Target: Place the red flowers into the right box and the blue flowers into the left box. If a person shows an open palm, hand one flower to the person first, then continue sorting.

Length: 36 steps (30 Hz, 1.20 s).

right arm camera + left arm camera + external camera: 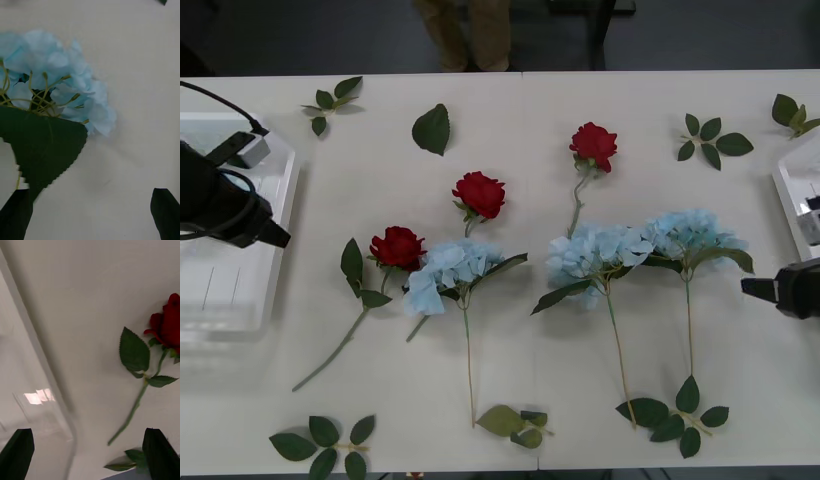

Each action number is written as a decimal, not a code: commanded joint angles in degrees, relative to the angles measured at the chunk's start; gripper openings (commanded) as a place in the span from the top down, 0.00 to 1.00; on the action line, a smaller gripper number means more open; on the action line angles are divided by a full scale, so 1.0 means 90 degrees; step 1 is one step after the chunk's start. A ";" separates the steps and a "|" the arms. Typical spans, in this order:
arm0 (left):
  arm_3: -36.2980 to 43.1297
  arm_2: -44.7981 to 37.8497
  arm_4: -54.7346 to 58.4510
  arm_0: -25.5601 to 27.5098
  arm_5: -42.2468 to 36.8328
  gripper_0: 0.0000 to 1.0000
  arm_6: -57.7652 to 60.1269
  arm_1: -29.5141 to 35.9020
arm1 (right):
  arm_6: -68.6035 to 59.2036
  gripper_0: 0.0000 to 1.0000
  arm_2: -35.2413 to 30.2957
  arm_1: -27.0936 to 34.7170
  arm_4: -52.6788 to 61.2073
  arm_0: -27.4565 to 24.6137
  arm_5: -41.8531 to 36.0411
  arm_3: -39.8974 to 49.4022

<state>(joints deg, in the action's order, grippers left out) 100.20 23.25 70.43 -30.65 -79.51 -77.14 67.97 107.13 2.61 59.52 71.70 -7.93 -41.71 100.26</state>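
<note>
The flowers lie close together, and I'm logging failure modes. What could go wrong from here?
Two risks stand out. One blue flower lies right beside a red flower; the open left gripper, above the left box edge, might catch both. The other two blue flowers sit side by side with leaves crossing; the open right gripper could drag the neighbour along.
</note>
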 commanded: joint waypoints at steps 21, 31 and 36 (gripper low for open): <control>0.1103 0.3071 -0.3871 -0.0882 -0.0580 0.16 0.2907 -0.1985 | -0.0214 0.62 0.1800 -0.1682 -0.2000 0.1526 0.0494 -0.0700; 0.0732 0.3188 -0.4408 -0.0628 -0.0297 0.16 0.2897 -0.2171 | -0.0340 1.00 0.1790 -0.1662 -0.2117 0.1526 0.0328 -0.0739; 0.0703 0.3188 -0.4506 -0.0520 -0.0228 0.15 0.2868 -0.2181 | -0.0370 1.00 0.1692 -0.1603 -0.1961 0.1496 0.0318 -0.0739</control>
<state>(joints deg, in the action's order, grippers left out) 106.52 51.83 31.06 -36.13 -82.49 -53.04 49.02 105.25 18.56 45.03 53.07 4.58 -38.57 93.36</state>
